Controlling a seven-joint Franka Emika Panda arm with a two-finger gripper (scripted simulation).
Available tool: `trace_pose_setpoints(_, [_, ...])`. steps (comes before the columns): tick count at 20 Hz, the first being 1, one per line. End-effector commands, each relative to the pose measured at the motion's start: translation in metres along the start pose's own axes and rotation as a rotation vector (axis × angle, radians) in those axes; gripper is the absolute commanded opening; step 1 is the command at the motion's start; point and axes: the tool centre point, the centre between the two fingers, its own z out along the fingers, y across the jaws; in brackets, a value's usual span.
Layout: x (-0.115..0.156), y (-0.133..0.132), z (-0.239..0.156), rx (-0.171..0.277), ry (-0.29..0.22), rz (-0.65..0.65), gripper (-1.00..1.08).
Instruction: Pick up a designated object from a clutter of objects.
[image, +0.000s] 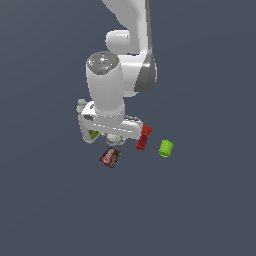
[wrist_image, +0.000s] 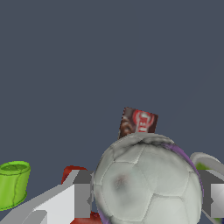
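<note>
**A:** In the exterior view, where did you have the gripper (image: 114, 140)?

**B:** You had it low at centre frame, arm straight above, wrist body hiding most of the pile. Only a sliver of the ball (image: 114, 139) showed under the hand. The box (image: 110, 157) lay just below it, the drill (image: 144, 137) just to the exterior view's right, the cup (image: 166, 148) further right and apart.

**A:** And the wrist view?

**B:** The ball (wrist_image: 148, 181) filled the lower centre, with a finger (wrist_image: 81, 194) against one flank and the other at the opposite flank, so you pinched it across its widest part, likely to stop it rolling out. The box (wrist_image: 138, 123) sat beyond it, and the cup (wrist_image: 14, 183) stood at lower left, well clear.
</note>
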Motion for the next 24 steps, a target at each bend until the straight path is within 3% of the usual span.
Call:
trace_pose_setpoints(1, [0.006, 0.016, -0.027, 0.000, 0.001, -0.001, -1.00])
trace_pose_setpoints(15, [0.045, 0.101, -0.161, -0.001, 0.001, 0.000, -1.00])
trace_pose_setpoints(24, [0.062, 0.130, -0.209, -0.002, 0.001, 0.000, -1.00])
